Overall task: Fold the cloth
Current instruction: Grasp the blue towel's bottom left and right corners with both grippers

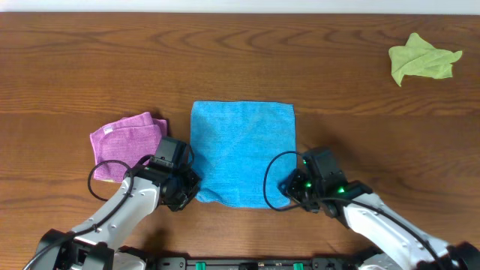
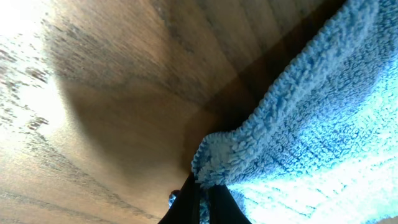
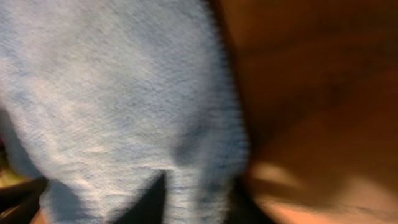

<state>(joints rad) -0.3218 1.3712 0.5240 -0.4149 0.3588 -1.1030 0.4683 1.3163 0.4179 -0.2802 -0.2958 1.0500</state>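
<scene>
A bright sky-blue square microfibre cloth (image 1: 241, 150) lies spread flat in the middle of the brown wood-grain worktop (image 1: 360, 112), its edges roughly square to the worktop's near edge. Both white arms reach in from the near side, one to each near corner.

The left claw (image 1: 182, 193) sits at the near-left corner. In the left wrist view its dark fingers (image 2: 189, 205) are drawn narrow on that corner, and the fluffy blue pile bunches into a small fold just above them while the rest of the fabric runs off to the upper right. The wood beside it lies in shadow.

The right claw (image 1: 291, 187) sits at the near-right corner, with green lights glowing on its body. The right wrist view is badly blurred: blue fabric fills most of it, with a dark crease low in the middle, and I cannot tell whether this claw is closed on the fabric or standing apart.

A folded purple cloth (image 1: 124, 142) rests just left of the blue one, beside the left arm. A crumpled yellow-green cloth (image 1: 421, 60) lies well apart at the far right corner
</scene>
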